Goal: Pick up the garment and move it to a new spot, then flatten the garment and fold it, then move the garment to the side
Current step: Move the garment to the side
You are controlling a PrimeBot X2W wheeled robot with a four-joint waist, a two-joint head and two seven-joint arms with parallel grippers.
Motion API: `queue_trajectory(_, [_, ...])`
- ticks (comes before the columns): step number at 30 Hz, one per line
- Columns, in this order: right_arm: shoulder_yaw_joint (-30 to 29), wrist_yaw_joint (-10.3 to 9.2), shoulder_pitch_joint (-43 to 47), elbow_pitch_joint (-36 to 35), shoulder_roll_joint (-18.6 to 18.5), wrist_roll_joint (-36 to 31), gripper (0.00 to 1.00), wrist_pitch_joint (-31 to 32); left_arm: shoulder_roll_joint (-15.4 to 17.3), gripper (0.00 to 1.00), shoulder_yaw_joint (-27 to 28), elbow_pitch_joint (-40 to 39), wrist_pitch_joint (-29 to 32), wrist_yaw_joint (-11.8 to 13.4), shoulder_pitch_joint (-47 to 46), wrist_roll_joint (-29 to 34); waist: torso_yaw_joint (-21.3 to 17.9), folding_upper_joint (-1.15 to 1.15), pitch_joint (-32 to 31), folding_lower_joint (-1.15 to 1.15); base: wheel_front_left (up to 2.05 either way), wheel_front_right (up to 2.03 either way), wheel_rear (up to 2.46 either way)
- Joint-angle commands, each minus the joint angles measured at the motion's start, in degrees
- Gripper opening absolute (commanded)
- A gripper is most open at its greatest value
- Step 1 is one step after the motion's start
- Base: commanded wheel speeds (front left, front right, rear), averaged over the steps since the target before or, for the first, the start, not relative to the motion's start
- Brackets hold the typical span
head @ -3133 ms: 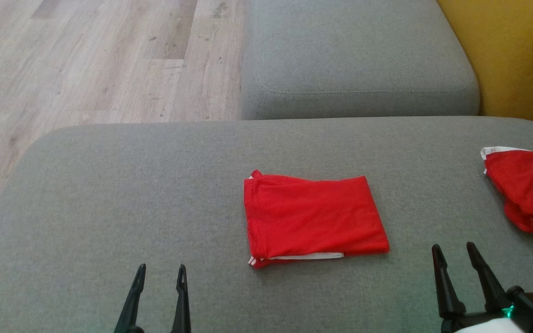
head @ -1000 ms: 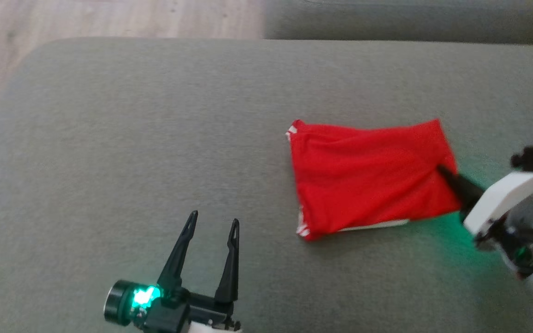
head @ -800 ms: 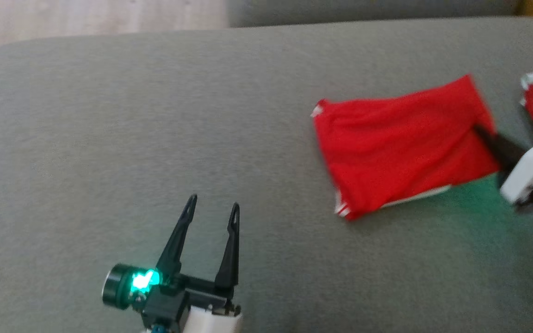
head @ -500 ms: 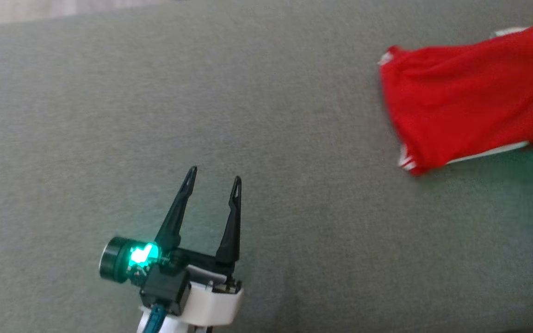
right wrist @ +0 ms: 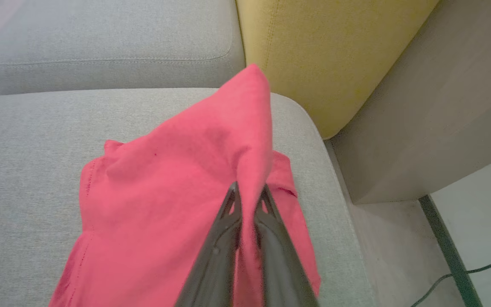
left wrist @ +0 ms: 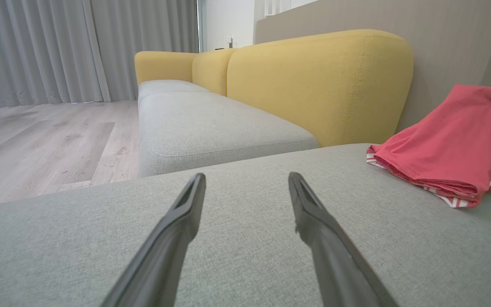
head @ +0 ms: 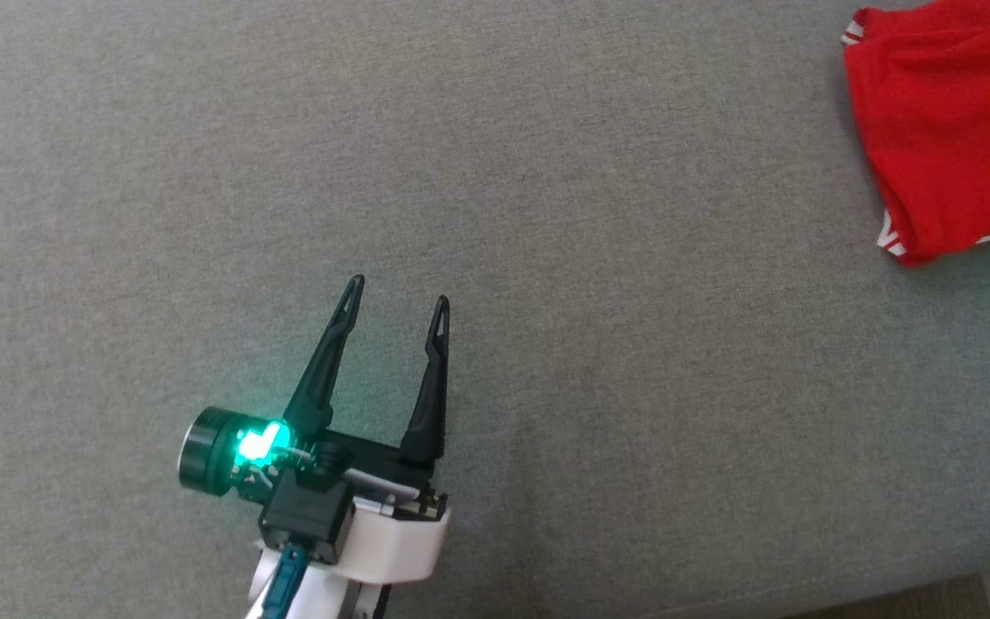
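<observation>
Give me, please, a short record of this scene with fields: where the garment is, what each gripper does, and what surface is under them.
item: red garment, folded in layers
item state: one edge raised, the rest lying on the cushion
surface: grey seat cushion
item place: near the cushion corner beside the yellow backrest
left arm: left gripper open, holding nothing, fingers apart over bare cushion, away from the garment
right arm: right gripper shut on the garment's raised edge
around: wooden floor

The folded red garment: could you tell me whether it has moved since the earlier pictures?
Yes: the garment went from mid-cushion rightward to the grey cushion's right end, pinched by the right gripper.
</observation>
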Motion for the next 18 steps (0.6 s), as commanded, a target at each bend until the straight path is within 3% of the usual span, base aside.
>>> queue_trajectory(1, [-1.2,0.2,0.5,-0.1,-4.1,-1.2,0.0,-0.2,0.0,1.0,1.4,-2.0,-0.3,0.0,-0.7,0.7,0.1,0.0,-0.1,0.0,0.0,0.0,0.0])
queue_trajectory(3, [-1.7,0.2,0.6,0.6,-3.8,-2.0,0.0,0.1,0.1,1.0,1.5,-2.0,-0.3,0.0,-0.6,0.7,0.2,0.0,-0.5,0.0,0.0,0.0,0.0])
queue_trajectory(4, [-1.9,0.2,0.7,1.0,-3.6,-2.6,0.74,0.4,0.2,1.0,1.5,-2.0,-0.3,-0.1,-0.5,0.6,0.2,0.0,-0.8,0.0,0.0,0.0,0.0])
queue_trajectory(5, [-2.1,0.2,0.8,1.4,-3.4,-3.4,1.0,0.4,0.2,1.0,1.5,-2.0,-0.3,-0.1,-0.4,0.5,0.2,0.0,-1.1,0.0,0.0,0.0,0.0])
queue_trajectory(12, [-2.5,0.2,2.9,0.8,2.1,-8.3,1.0,-1.9,0.4,1.0,1.9,-1.3,-0.3,-0.2,1.1,0.1,0.4,0.0,-5.2,0.0,0.0,0.0,0.0])
queue_trajectory(18, [-1.5,0.2,8.9,-2.4,11.3,-9.5,1.0,-6.0,0.3,1.0,2.3,-0.3,-0.3,0.0,3.8,-0.9,1.5,0.0,-11.2,0.0,0.0,0.0,0.0])
